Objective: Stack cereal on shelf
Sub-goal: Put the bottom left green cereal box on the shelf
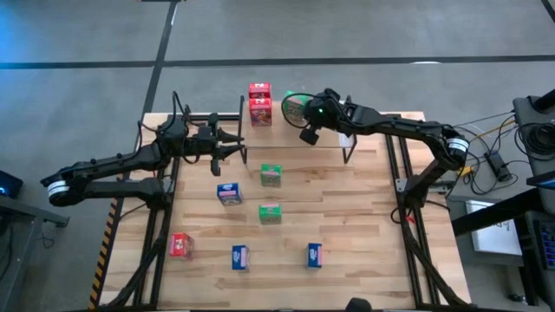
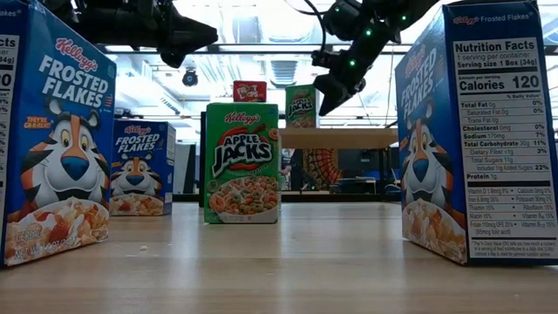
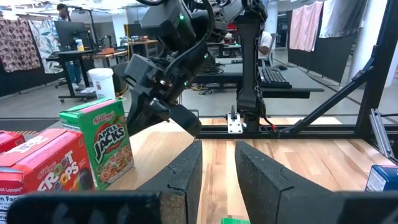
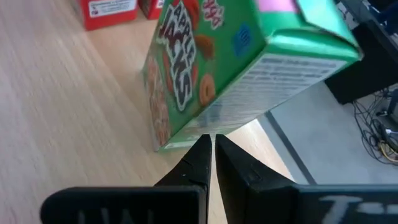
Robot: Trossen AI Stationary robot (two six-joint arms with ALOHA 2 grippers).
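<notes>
Right gripper (image 4: 211, 146) pinched shut, empty, nose just in front and to the right of upright green box (image 4: 205, 74) on shelf (image 1: 347, 149); left gripper (image 3: 217, 163) slightly parted, empty, farther off.

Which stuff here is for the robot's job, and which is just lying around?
For the job:
- shelf
- two red cereal boxes and one green box on the shelf
- boxes on the table: green, blue, red
- right gripper, shut beside the shelf's green box

Just lying about:
- cables off the table
</notes>
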